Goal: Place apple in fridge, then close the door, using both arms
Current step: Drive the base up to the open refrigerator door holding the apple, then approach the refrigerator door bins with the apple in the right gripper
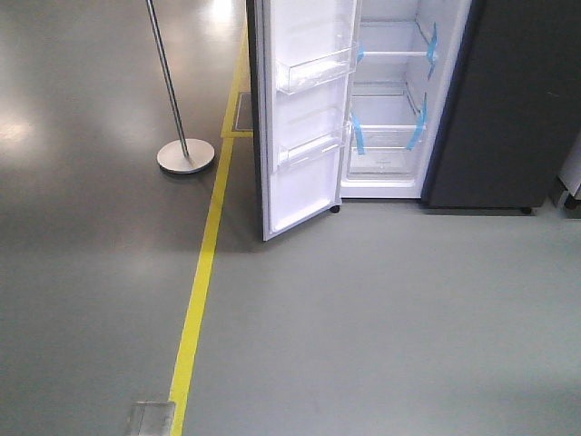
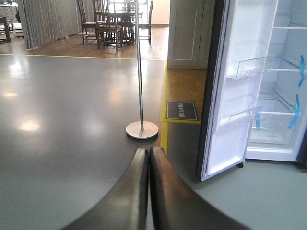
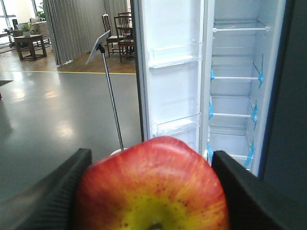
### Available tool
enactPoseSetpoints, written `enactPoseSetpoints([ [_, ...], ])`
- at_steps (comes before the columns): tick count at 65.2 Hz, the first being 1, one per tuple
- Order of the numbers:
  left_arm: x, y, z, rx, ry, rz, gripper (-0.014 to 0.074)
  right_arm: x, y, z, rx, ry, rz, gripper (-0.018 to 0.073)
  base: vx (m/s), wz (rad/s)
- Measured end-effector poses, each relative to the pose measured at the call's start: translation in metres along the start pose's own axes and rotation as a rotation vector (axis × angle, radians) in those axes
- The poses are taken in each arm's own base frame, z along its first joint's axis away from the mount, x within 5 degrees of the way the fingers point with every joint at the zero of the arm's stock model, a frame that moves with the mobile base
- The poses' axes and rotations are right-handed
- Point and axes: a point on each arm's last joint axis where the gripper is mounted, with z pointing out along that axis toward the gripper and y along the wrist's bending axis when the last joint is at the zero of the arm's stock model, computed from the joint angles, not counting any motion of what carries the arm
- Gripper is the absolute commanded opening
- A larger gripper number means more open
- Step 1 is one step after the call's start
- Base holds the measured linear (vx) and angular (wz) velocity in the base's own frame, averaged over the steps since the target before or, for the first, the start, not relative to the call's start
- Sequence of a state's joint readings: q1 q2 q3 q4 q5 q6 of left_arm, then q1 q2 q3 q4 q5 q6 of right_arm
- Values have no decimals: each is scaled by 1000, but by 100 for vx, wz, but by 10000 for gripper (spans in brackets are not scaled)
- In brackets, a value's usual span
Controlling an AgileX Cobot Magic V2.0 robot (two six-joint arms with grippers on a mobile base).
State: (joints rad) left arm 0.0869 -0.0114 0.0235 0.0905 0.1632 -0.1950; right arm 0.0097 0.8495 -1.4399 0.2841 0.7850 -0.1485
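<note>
1 apple (image 3: 153, 191) sits clamped in right tool (image 3: 150, 167); door (image 1: 304, 118) wide open.

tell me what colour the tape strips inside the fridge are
Light blue; the tape strips on the fridge shelves show best in the right wrist view.

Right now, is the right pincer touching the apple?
Touching. The right wrist view shows the apple wedged in the right pincer, with both fingers pressed against its sides and no gap.
</note>
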Motion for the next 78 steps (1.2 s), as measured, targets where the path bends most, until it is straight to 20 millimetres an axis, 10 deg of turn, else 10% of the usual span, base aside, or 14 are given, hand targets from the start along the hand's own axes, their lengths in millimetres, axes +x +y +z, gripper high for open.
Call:
enactPoseSetpoints([
  [78, 1, 0, 0, -1, 8, 0, -6, 0, 0, 0, 0, 0, 0, 130, 19, -1],
])
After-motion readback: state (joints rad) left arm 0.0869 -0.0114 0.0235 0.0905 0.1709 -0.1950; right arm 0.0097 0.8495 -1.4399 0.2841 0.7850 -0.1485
